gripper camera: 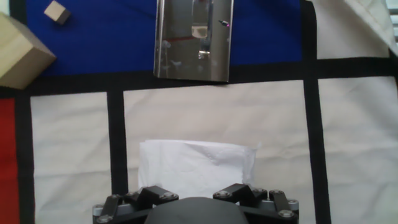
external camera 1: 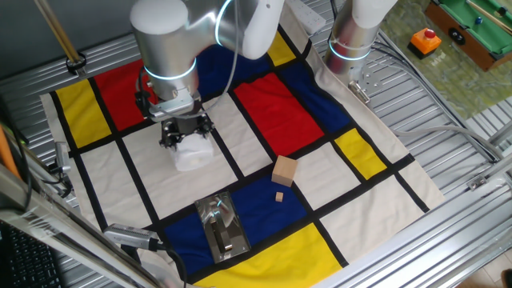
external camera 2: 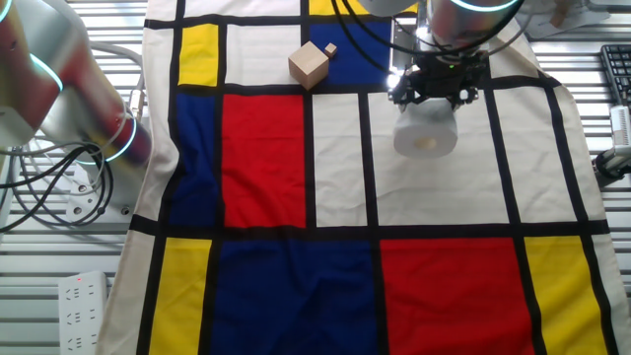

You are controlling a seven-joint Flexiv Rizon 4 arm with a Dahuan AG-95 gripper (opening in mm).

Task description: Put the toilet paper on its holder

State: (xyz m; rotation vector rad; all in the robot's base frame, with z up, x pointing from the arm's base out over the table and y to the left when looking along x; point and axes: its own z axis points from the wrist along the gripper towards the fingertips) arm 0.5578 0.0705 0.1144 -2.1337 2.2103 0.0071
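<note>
The white toilet paper (external camera 1: 194, 152) sits directly under my gripper (external camera 1: 186, 138) on a white square of the cloth. It also shows in the other fixed view (external camera 2: 426, 133) below the gripper (external camera 2: 439, 91). In the hand view the roll (gripper camera: 196, 168) shows beyond my jaws, and the gripper (gripper camera: 194, 196) is open above it. The chrome holder (external camera 1: 222, 226) lies flat on a blue square near the front edge. In the hand view the holder (gripper camera: 193, 40) is straight ahead of the roll.
A tan wooden cube (external camera 1: 284, 170) and a tiny wooden block (external camera 1: 279, 196) lie to the right of the holder; both show at the hand view's top left (gripper camera: 18, 53). The patterned cloth (external camera 1: 368, 152) covers the table. A second arm's base (external camera 1: 352, 36) stands at the back.
</note>
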